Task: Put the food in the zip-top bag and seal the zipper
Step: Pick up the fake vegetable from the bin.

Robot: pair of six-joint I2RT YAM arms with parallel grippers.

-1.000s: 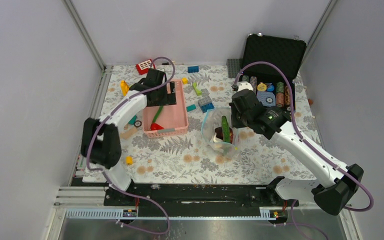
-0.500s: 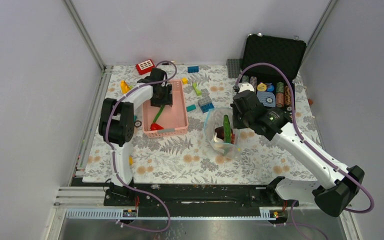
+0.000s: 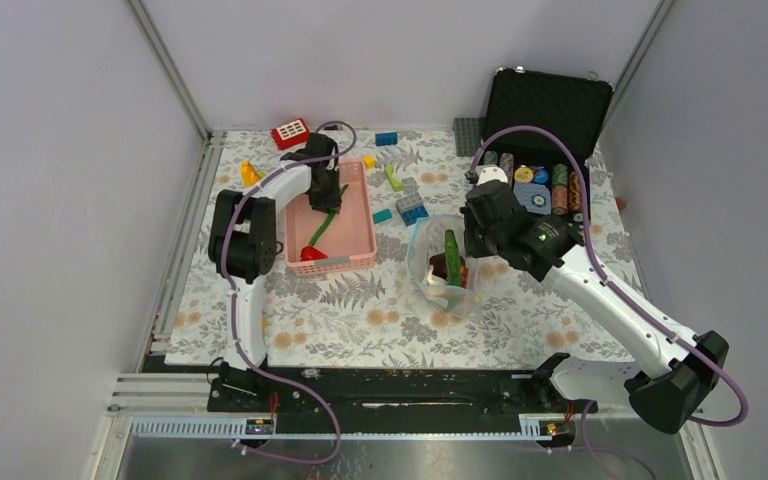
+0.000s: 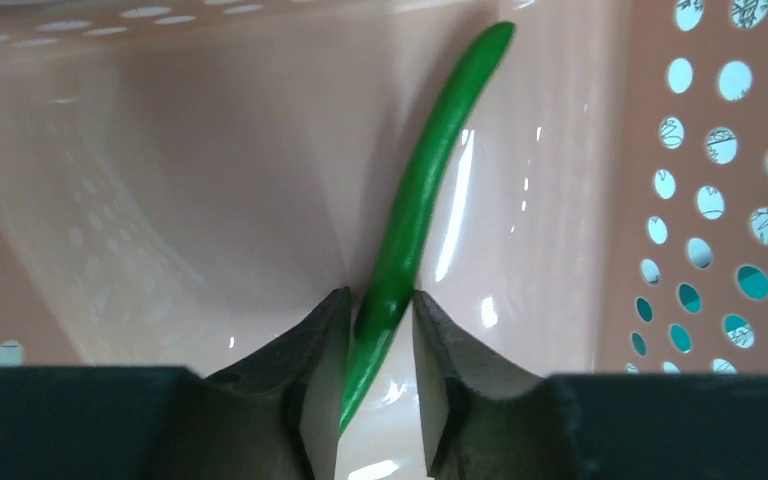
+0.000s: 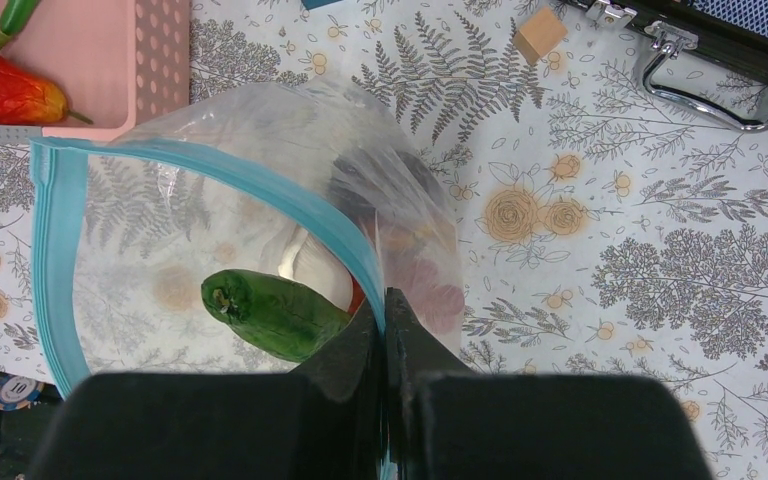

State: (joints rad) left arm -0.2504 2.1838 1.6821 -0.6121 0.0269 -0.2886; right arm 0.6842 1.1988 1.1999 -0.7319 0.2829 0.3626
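**A:** From overhead, where was the left gripper (image 3: 327, 192)?

**B:** Down inside the pink slotted plastic basket (image 3: 332, 265), left of the middle of the flower-patterned table cover (image 3: 360, 320). It was around the middle of a long green toy pod (image 3: 317, 228). A red toy pepper (image 3: 309, 253) lay at the basket's near end.

**A:** And the clear plastic zip-top bag (image 3: 422, 262)?

**B:** Just right of the basket, mouth up. The right gripper (image 3: 475, 243) was at its right rim. A thick green toy vegetable (image 3: 451, 247) stood inside, with a maroon piece (image 3: 442, 266) and a white piece (image 3: 440, 293) beside it.

**A:** What did the left wrist camera show?

**B:** The fingers were narrowed around the pod (image 4: 430, 170), one fingertip against each side around its middle. The far part of the pod ran away along the basket floor.

**A:** And the right wrist camera?

**B:** Those fingers were pressed flat together, pinching the bag at its light-blue zipper strip (image 5: 48, 250). The strip curved round in an open loop. The green vegetable (image 5: 270, 315) lay just beside the fingers, inside the bag. The basket corner with the red pepper (image 5: 0, 90) was at the far left.
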